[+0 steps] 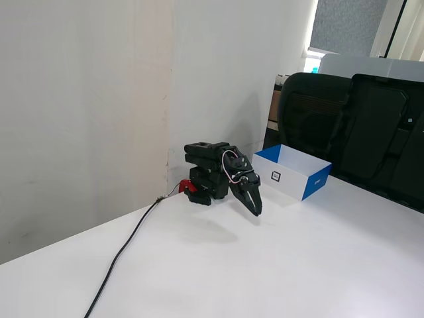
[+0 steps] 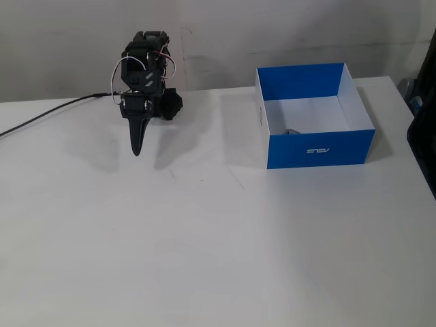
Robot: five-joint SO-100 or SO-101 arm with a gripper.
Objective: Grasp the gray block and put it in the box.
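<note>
The arm (image 2: 146,75) sits folded over its base at the back of the white counter (image 2: 204,238), close to the wall. Its fingers (image 2: 138,139) point down and forward to a single dark tip, pressed together with nothing between them; the other fixed view shows the same, the fingers (image 1: 254,203) meeting in a narrow wedge just above the counter.

The box (image 2: 320,146) stands well to the right of the arm in the front-facing fixed view, its blue front wall bearing a small white logo. In the side view the box (image 1: 311,184) lies beyond the arm, its white side with a small black square mark turned toward the camera.

The block (image 2: 291,131) is inside the box, low against the inner face of the front wall and left of that wall's middle; only a small gray sliver of it shows over the rim. It lies well apart from the fingers, with the box's left wall and a stretch of bare counter between them. In the side view the block is hidden by the box walls.

A black cable (image 2: 48,116) runs from the arm's base off the left edge of the counter. Dark chairs (image 1: 358,126) stand behind the counter in the side view.
</note>
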